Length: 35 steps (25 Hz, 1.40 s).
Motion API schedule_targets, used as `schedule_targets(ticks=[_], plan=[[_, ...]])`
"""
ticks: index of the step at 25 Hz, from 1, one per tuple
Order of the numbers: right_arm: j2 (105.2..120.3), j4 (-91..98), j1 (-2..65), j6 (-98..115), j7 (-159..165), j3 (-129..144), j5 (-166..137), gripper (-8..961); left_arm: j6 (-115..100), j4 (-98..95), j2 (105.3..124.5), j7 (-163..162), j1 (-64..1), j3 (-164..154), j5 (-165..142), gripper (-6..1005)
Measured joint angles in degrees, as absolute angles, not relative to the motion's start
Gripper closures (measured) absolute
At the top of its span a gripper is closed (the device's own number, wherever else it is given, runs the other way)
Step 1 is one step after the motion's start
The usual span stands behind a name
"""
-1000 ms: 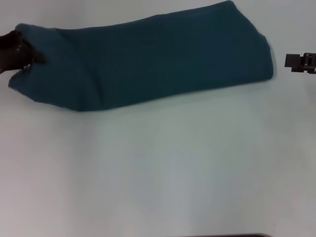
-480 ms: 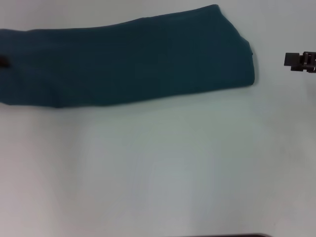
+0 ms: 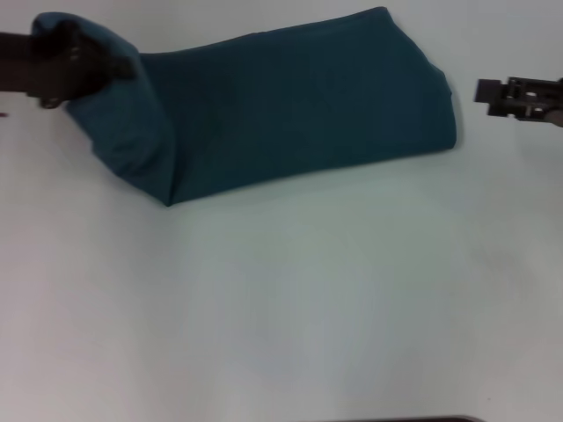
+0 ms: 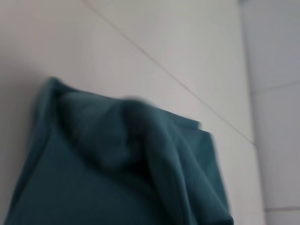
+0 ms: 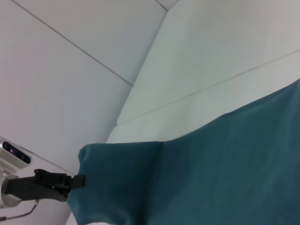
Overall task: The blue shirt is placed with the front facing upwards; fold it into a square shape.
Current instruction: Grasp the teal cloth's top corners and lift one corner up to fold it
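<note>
Blue shirt (image 3: pixel 299 105): folded band on white counter (image 3: pixel 281 308).
Left gripper (image 3: pixel 113 66): jaws pinching lifted shirt end.
Right gripper (image 3: pixel 482 90): beside shirt, jaw state unclear.

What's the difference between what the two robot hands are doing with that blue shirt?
The left hand grips one end of the blue shirt and holds it lifted off the table; the right hand touches nothing, hovering apart from the shirt's other end. The left hand holds the cloth at its fingertips; the right hand stands fully in view. Both are dark and reach in from the sides.
</note>
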State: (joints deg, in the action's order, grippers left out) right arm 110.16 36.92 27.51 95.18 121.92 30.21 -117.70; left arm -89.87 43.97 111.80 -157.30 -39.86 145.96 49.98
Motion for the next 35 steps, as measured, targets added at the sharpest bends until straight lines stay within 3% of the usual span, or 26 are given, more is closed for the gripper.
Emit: schedule_targets(ticks=[2, 5, 10, 12, 16, 27, 35], plan=[[111.20, 35.8, 28.6, 93.8, 121.4, 30.1, -117.6, 101, -90.4, 44.7, 113.48, -156.7, -41.1, 145.8, 50.8, 924], [113.43, 35.1, 29.8, 91.7, 119.3, 29.5, -115.4, 105, -90.9, 45.4, 114.46, -156.4, -42.2, 145.7, 50.9, 924], [119.04, 34.0, 30.1, 86.4, 109.7, 29.4, -107.3, 112, -90.5, 46.0, 115.12, -155.9, -43.2, 145.8, 51.6, 925], [120.07, 30.4, 30.5, 82.6, 103.2, 29.7, -104.6, 160, -90.2, 46.0, 115.13, -155.9, -43.3, 146.0, 52.4, 925], [119.87, 18.7, 33.4, 72.6, 91.7, 30.2, -101.5, 346, -89.2, 46.1, 115.12, -155.9, -43.0, 146.3, 54.5, 925], [120.60, 5.7, 43.7, 62.5, 80.7, 33.7, -101.8, 608, -87.8, 46.4, 115.08, -155.3, -43.4, 145.9, 59.5, 924], [120.51, 5.0, 47.6, 55.7, 81.5, 41.1, -101.9, 948, -89.0, 47.2, 115.19, -154.5, -42.8, 146.1, 62.0, 924]])
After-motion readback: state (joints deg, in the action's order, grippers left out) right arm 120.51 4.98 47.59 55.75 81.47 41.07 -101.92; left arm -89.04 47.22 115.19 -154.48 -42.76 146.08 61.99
